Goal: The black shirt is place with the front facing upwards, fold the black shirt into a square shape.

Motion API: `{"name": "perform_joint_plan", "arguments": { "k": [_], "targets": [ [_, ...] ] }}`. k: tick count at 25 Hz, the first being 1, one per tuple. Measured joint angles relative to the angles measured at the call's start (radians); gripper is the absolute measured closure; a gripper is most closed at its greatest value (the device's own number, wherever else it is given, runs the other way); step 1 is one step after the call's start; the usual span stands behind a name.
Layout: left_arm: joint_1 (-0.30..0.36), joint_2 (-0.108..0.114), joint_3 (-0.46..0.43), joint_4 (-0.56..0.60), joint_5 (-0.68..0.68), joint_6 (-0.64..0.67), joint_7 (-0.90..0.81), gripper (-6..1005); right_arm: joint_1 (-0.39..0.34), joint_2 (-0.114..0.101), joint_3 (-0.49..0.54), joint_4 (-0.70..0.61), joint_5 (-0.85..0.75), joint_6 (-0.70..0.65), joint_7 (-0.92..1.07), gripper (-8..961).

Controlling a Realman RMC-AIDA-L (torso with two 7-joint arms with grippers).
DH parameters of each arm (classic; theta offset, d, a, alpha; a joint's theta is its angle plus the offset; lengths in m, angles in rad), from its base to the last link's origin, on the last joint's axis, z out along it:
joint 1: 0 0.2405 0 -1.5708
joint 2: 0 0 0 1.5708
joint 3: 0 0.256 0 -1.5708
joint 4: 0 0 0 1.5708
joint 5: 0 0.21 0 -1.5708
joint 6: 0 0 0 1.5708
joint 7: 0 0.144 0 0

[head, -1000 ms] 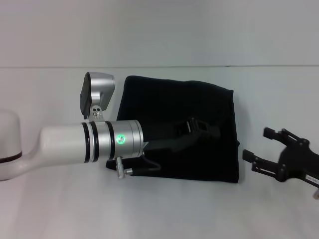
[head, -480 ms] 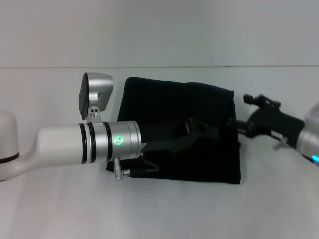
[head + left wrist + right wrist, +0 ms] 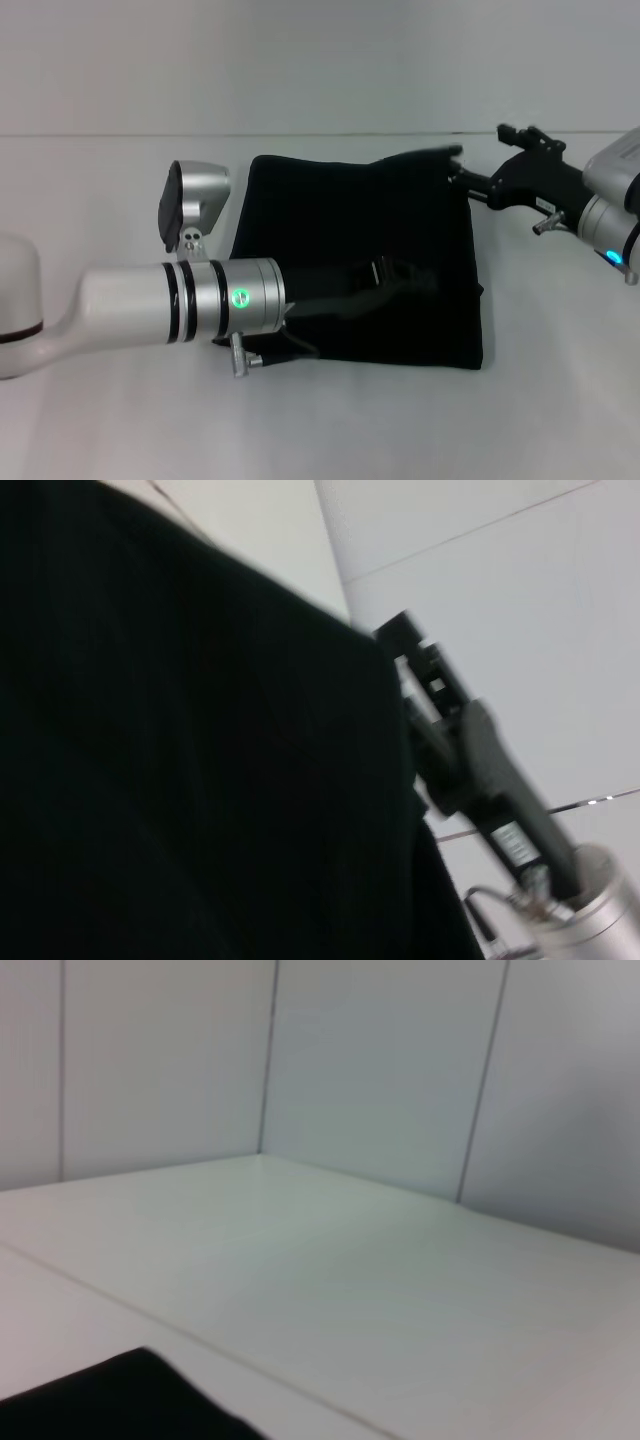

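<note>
The black shirt [image 3: 360, 225] lies folded into a compact block on the white table [image 3: 120, 420], and no print shows. My left arm reaches across it from the left, and its gripper [image 3: 400, 273] rests low on the shirt's middle, black against black. My right gripper [image 3: 480, 156] hovers at the shirt's far right corner with its fingers spread, the lower finger [image 3: 465, 180] touching the cloth edge. That corner looks slightly ruffled upward. The left wrist view shows the shirt [image 3: 200, 760] close up, with the right gripper [image 3: 420, 680] beside its edge. A shirt corner [image 3: 120, 1400] shows in the right wrist view.
White table surface surrounds the shirt on all sides. A pale panelled wall [image 3: 380, 1070] rises behind the table. The left arm's silver wrist [image 3: 225, 300] and camera housing [image 3: 195, 205] stand over the shirt's left edge.
My right gripper has swung up from the near right of the table to the shirt's far right corner, which is now ruffled. The left arm has sunk slightly.
</note>
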Motion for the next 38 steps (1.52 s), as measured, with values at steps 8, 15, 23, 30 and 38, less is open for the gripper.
{"name": "perform_joint_plan", "arguments": {
  "k": [8,15,23,30,38],
  "targets": [
    [-0.014,-0.004,0.002,-0.052,0.001,-0.081,0.042,955,-0.014,-0.003,0.000,-0.006,0.048,0.042,-0.011,26],
    [-0.033,-0.005,0.017,-0.080,0.000,-0.008,0.067,940,-0.073,-0.009,0.010,-0.007,0.230,0.059,-0.035,26],
    [-0.017,0.000,0.004,-0.078,-0.011,0.135,0.060,751,-0.125,-0.010,0.010,-0.005,0.313,0.012,-0.036,26],
    [0.045,0.015,0.006,0.008,-0.023,0.201,0.026,438,-0.181,-0.008,-0.132,0.005,0.287,-0.217,-0.027,26],
    [0.148,0.106,0.002,0.109,-0.024,0.090,-0.126,247,-0.199,-0.006,-0.270,0.048,0.175,-0.230,-0.023,26]
  ]
}}
